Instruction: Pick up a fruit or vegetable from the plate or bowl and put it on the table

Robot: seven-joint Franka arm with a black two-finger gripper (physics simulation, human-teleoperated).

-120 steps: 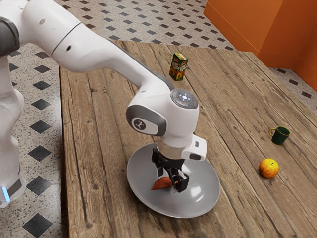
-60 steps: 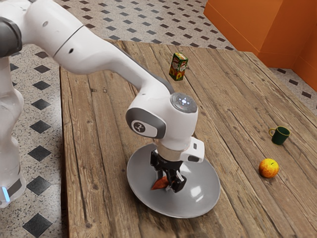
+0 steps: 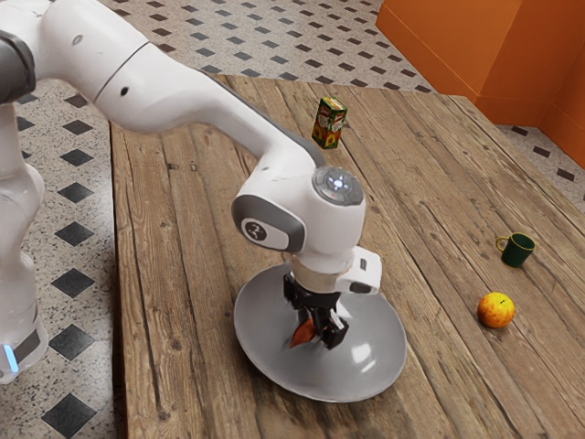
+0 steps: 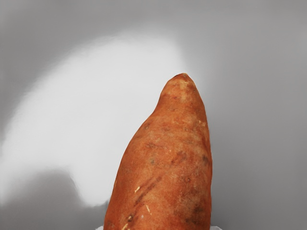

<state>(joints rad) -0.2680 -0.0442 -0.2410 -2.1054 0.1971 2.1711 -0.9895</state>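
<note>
A white robot arm (image 3: 183, 96) reaches in from the exterior view's upper left over a wooden table (image 3: 201, 366). Its black end effector (image 3: 317, 331) is down inside a wide, shallow grey bowl (image 3: 377, 364), with its two fingers clamped on a sweet potato (image 3: 301, 335), one on either side. The sweet potato is inside the bowl's rim; whether its underside touches the bowl cannot be told. Its reddish-orange end pokes out from between the fingers, toward the exterior view's left.

In the wrist view, the sweet potato is large and close, its rough orange skin marked with darker scuffs and small pale nicks. It narrows to a rounded tip, and behind it the smooth grey bowl carries a broad white patch of reflected light.

Elsewhere on the table, well apart from the bowl toward the exterior view's right, sits a yellow-and-orange apple (image 3: 496, 311). Near it stands an upright dark green mug (image 3: 518, 251), its handle toward the exterior view's left. A small green, patterned carton (image 3: 329, 124) stands upright beyond the arm's hand, toward the table's far edge.
</note>
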